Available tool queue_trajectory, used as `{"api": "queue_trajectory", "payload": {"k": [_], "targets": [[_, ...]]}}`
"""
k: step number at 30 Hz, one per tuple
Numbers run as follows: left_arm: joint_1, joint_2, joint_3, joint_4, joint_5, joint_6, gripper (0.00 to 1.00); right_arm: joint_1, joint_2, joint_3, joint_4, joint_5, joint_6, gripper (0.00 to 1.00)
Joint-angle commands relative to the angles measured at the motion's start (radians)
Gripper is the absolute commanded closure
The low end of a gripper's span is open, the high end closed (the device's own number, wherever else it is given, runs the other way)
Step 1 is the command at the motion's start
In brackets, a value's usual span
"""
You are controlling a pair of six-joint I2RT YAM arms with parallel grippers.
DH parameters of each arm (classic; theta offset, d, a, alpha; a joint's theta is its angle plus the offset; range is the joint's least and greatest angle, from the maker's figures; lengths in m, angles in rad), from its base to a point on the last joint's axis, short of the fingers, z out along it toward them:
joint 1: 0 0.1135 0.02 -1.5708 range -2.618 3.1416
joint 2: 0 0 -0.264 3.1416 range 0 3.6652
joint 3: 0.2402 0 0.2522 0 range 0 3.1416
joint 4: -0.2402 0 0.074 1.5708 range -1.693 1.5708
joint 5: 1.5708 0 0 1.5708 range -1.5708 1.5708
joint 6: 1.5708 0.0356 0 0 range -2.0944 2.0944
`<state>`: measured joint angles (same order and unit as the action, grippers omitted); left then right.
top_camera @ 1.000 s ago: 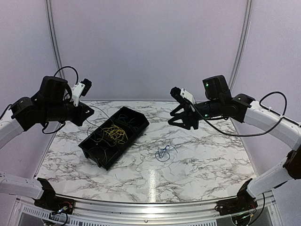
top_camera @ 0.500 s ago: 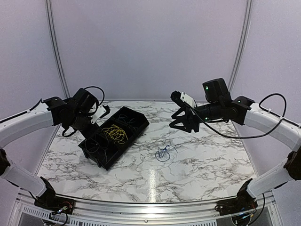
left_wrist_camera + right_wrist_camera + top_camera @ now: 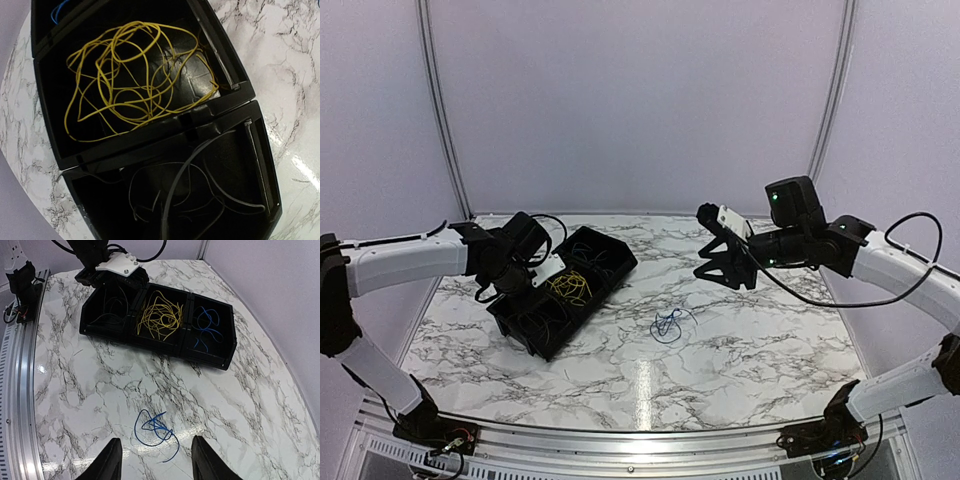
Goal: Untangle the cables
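On the white, grey-veined marble surface (image 3: 750,350), a loose tangle of thin blue wire (image 3: 667,325) lies alone near the middle, touching nothing else. In the right wrist view it sits just ahead of the right hand (image 3: 722,270), in line with the gap between its two black fingers (image 3: 111,462). These are about half open and grip nothing. Seen from above, this hand hangs in the air at about 1 o'clock from the tangle, well clear of the surface. At about 10 o'clock from the tangle stands a long black plastic bin with three compartments (image 3: 165,347), set at a slant across the surface. Its nearest compartment holds thin dark and greyish wires (image 3: 111,310) in loose curves. The middle one holds a heap of looped yellow wires (image 3: 160,315), and the farthest holds a few blue wires (image 3: 207,327). The left hand (image 3: 548,270) hovers over the near end of the bin, above the dark wires. Its own camera looks straight down into the near and middle compartments. The hand is clenched.
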<state>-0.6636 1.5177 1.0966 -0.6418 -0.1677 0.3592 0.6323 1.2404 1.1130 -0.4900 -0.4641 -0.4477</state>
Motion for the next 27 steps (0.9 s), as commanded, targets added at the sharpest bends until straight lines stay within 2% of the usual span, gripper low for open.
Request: {"api": "queue_trajectory", "payload": {"k": [1,7,10,14,23,25,27], "targets": [[0.008,0.03,-0.022,0.022,0.031,-0.001,1.0,-0.011,-0.007,-0.026,-0.018,0.042,-0.058,0.52],[0.012,0.018,-0.051,0.014,0.038,-0.043,0.98,-0.04,0.045,-0.101,-0.002,0.123,-0.119,0.51],[0.013,0.008,-0.065,0.014,0.048,-0.068,0.92,-0.107,0.127,-0.102,0.006,0.094,-0.09,0.51],[0.013,0.016,-0.059,0.01,-0.009,-0.107,0.86,-0.114,0.208,-0.099,0.001,0.073,-0.151,0.52],[0.013,-0.117,-0.024,-0.021,-0.063,-0.171,0.35,-0.113,0.38,-0.067,0.014,0.071,-0.196,0.46],[0.014,-0.159,-0.011,-0.039,-0.065,-0.182,0.21,-0.112,0.425,-0.046,0.019,0.075,-0.193,0.45],[0.013,-0.194,0.012,-0.059,-0.071,-0.193,0.16,-0.112,0.462,-0.032,0.039,0.074,-0.19,0.45]]}}
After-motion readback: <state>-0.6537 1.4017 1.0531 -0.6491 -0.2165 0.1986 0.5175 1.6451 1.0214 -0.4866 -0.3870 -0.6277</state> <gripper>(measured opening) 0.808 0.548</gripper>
